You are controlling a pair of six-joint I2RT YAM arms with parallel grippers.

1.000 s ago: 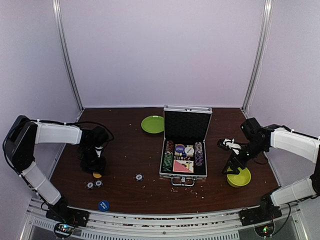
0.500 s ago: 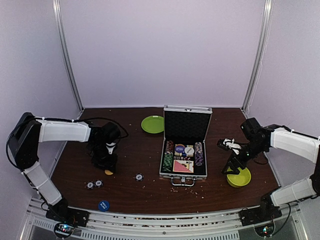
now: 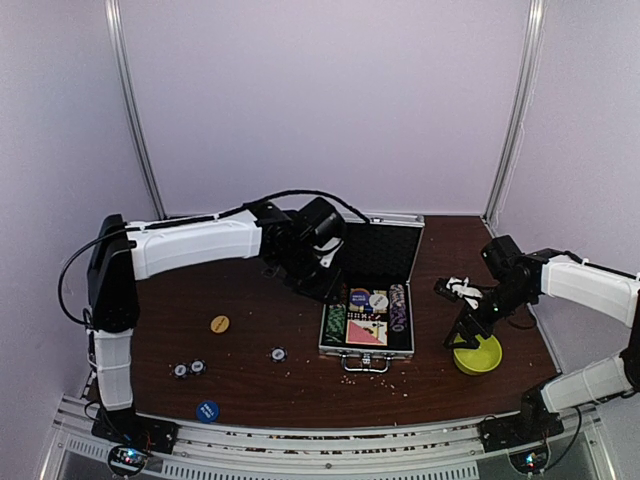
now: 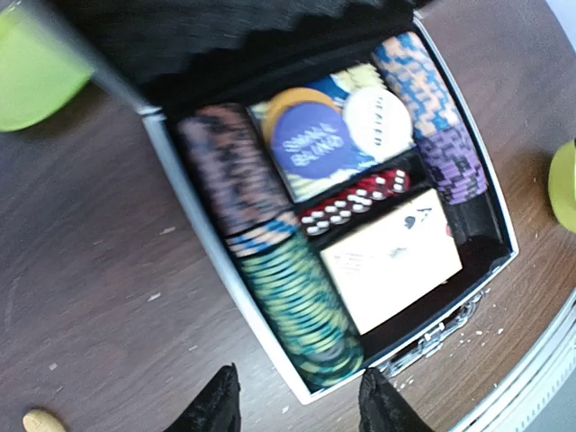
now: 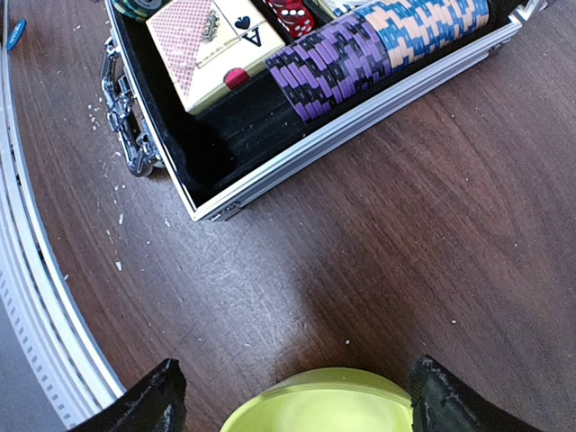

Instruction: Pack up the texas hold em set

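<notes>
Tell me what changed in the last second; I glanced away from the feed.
The left hand swung from beside the orange disc across to the open case, holding nothing. The disc ended slightly farther right and back. The right hand, bowl and loose chips stayed put.

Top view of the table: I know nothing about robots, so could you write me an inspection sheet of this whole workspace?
Surface: dark wooden table, dotted with pale specks.
Job's things: silver case open, holding stacked chips, cards, red dice; orange disc, blue disc and three loose chips on the table.
Clutter: green plate beside the case's lid; yellow-green bowl right of the case.
Hands: left hand open, empty, above the case; right hand open above the bowl.
Cables: black cable arching over the left arm.
Surroundings: lilac walls, metal uprights.
</notes>
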